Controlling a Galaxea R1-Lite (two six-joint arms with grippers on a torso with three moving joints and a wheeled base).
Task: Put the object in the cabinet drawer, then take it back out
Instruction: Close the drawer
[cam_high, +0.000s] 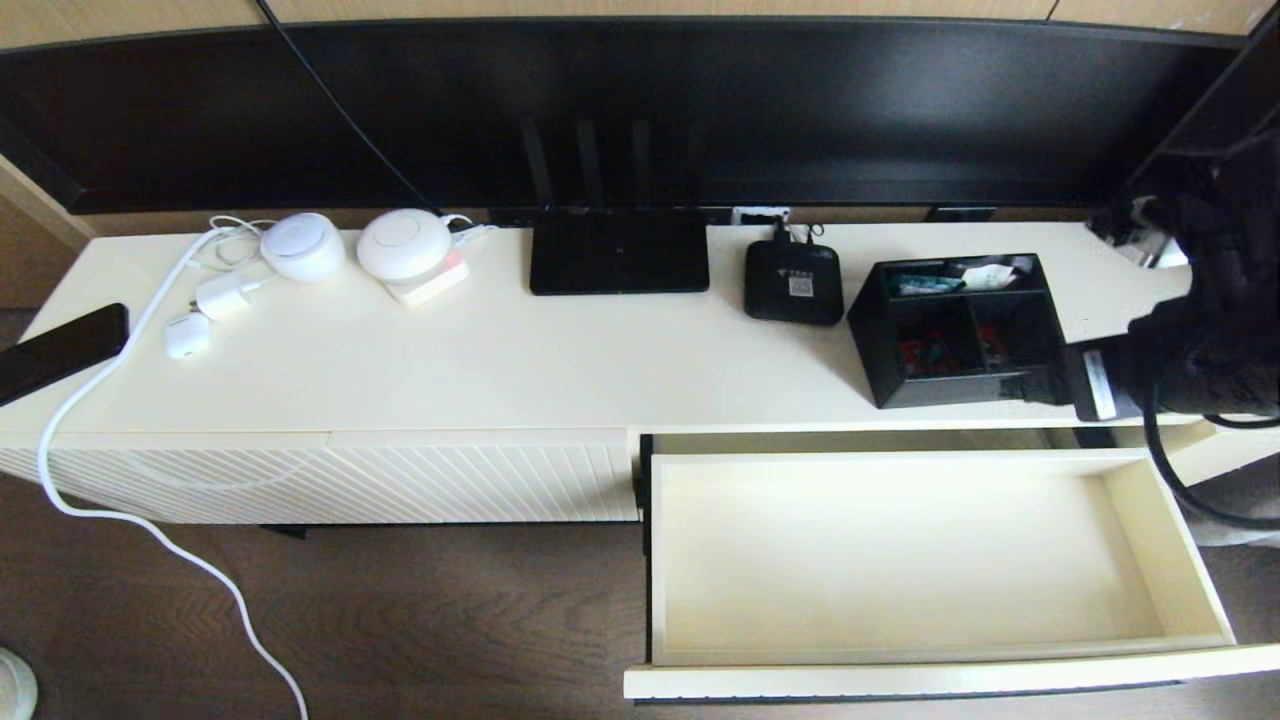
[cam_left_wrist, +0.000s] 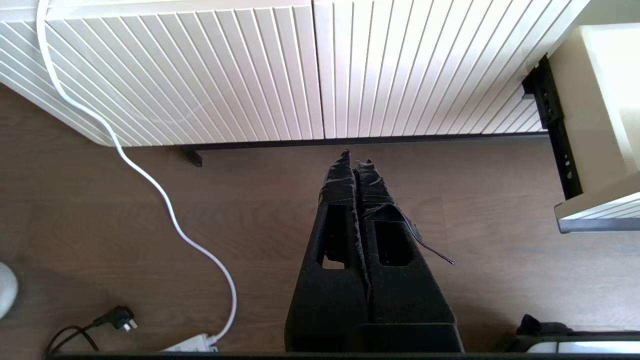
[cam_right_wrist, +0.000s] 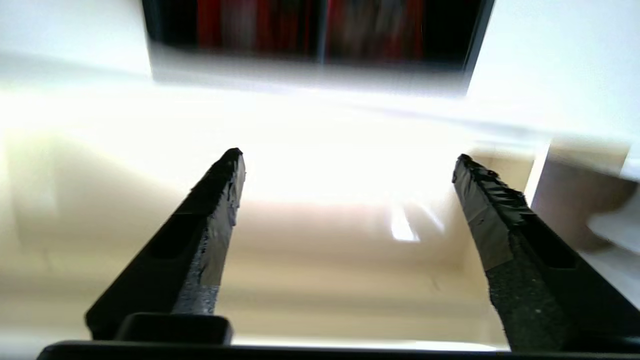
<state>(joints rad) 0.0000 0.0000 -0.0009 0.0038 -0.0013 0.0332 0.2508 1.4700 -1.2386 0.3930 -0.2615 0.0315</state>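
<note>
organizer box (cam_high: 960, 330), black with three compartments and colourful packets inside, stands on the cabinet top (cam_high: 480, 350) near its front edge toward the right end, just behind the open cabinet drawer (cam_high: 1130, 520). the head view shows the drawer pulled out with a plain cream interior and nothing in it; the right arm comes in from the right edge and reaches the box's front right corner, but the fingers cannot be made out there. the right wrist view supplies that: the right gripper (cam_right_wrist: 347, 165) has its jaws spread wide with nothing between them, hanging over the drawer's cream interior, the box (cam_right_wrist: 320, 30) blurred beyond the tips. only the left wrist view shows the left gripper (cam_left_wrist: 355, 162), jaws pressed together, low over the wood floor (cam_left_wrist: 250, 220) before a ribbed cream panel (cam_left_wrist: 200, 70), beside a white cable (cam_left_wrist: 165, 200).
</note>
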